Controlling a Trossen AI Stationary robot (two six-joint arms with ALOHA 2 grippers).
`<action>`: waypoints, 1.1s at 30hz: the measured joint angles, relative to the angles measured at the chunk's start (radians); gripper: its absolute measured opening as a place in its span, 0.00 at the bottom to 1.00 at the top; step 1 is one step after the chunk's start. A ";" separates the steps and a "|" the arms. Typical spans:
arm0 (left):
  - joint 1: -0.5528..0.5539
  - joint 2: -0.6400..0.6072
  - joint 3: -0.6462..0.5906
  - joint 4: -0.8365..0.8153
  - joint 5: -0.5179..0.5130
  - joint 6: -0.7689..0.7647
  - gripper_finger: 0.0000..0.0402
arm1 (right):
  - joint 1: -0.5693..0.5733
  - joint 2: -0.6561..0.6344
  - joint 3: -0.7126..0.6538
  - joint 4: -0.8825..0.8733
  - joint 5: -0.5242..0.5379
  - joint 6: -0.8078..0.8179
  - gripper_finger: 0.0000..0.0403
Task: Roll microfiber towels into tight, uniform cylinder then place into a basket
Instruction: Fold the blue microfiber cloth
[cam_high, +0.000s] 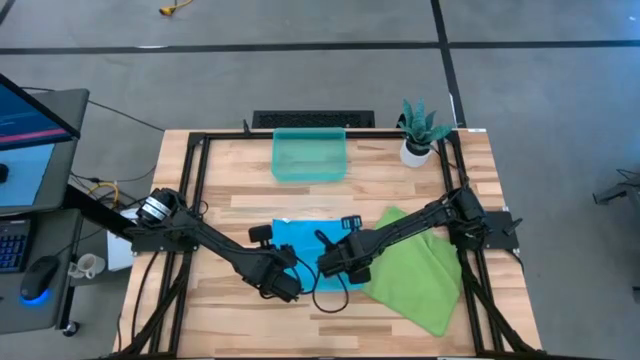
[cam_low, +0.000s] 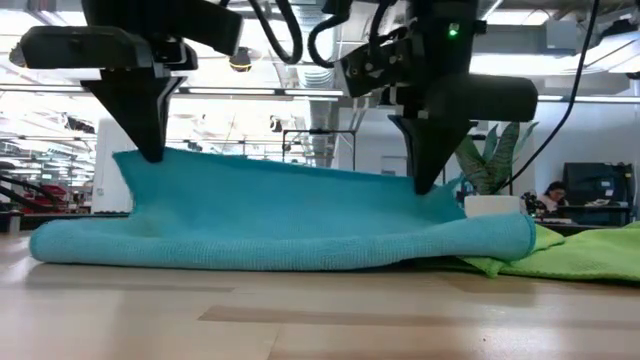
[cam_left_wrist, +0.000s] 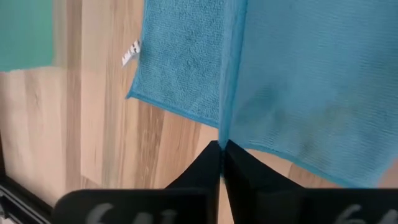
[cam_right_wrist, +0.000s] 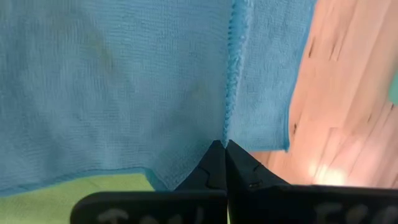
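Note:
The sky-blue microfiber towel (cam_high: 300, 238) lies mid-table, its near edge lifted, the rest (cam_low: 280, 250) resting on the wood. My left gripper (cam_high: 285, 287) is shut on that edge at the left end (cam_low: 150, 155). My right gripper (cam_high: 335, 266) is shut on the edge farther right (cam_low: 425, 188). The lime-green towel (cam_high: 415, 272) lies flat to the right, its edge (cam_low: 500, 266) under the blue towel's right end. The teal basket (cam_high: 310, 156) stands at the far edge with nothing in it. My left gripper pinches the blue towel's hemmed edge (cam_left_wrist: 224, 127) between its two shut fingers, coming steeply from above. That end is lifted off the table. My right gripper pinches the same hemmed edge (cam_right_wrist: 229, 124) between its shut fingers, also steeply from above, a little lower than the left. The edge between the two runs nearly straight (cam_low: 290, 170), and the cloth below hangs down onto the table.
A white pot with a green plant (cam_high: 418, 135) stands at the far right corner beside the basket. A black frame (cam_high: 200, 180) borders the tabletop. Bare wood (cam_high: 250, 205) lies between basket and towels and along the near edge (cam_low: 320, 320).

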 joint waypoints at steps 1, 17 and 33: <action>0.000 0.000 0.000 0.000 0.000 -0.004 0.04 | 0.000 0.000 0.000 -0.010 0.000 -0.001 0.01; -0.042 0.000 0.000 -0.084 0.018 -0.041 0.20 | -0.098 0.000 0.000 0.004 0.005 -0.008 0.01; -0.072 -0.006 -0.078 0.191 -0.089 0.046 0.20 | -0.146 0.000 0.000 0.003 -0.089 -0.007 0.13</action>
